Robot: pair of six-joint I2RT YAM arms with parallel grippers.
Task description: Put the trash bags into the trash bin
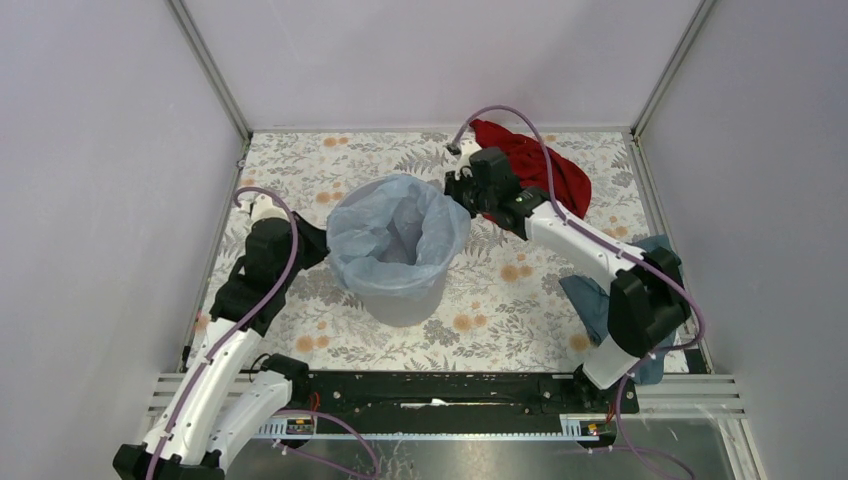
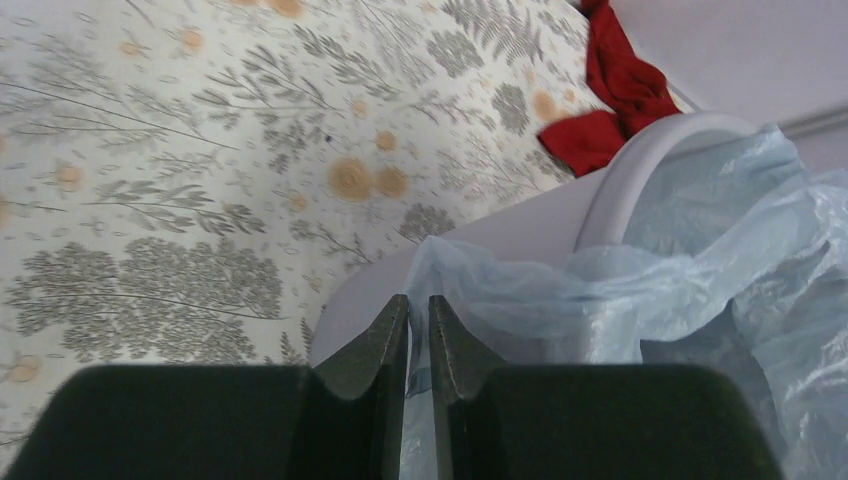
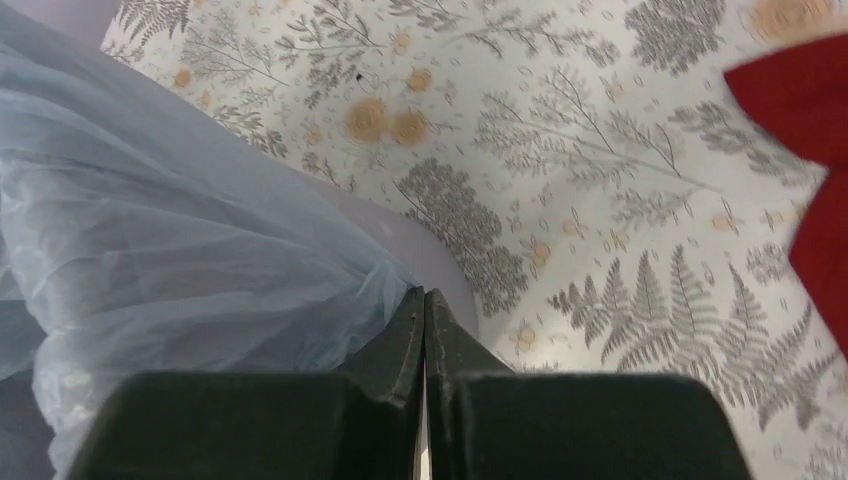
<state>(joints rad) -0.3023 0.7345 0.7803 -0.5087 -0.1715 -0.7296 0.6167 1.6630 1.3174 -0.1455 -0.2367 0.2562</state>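
The light-grey trash bin [image 1: 405, 300] stands in the middle of the floral table. The pale-blue trash bag [image 1: 395, 235] lines its mouth and folds over the rim. My left gripper [image 1: 322, 245] is at the bin's left side; in the left wrist view [image 2: 419, 305] its jaws are closed on a strip of the bag [image 2: 700, 260] next to the bin wall [image 2: 520, 225]. My right gripper [image 1: 458, 190] is at the bin's far-right rim; in the right wrist view [image 3: 424, 298] its jaws are pressed together where the bag's edge [image 3: 180, 220] meets the bin wall [image 3: 440, 270].
A red cloth [image 1: 540, 165] lies at the back right, just behind my right gripper; it also shows in the left wrist view [image 2: 610, 90] and the right wrist view [image 3: 815, 110]. A dark teal cloth [image 1: 600, 295] lies under the right arm. Grey walls enclose the table.
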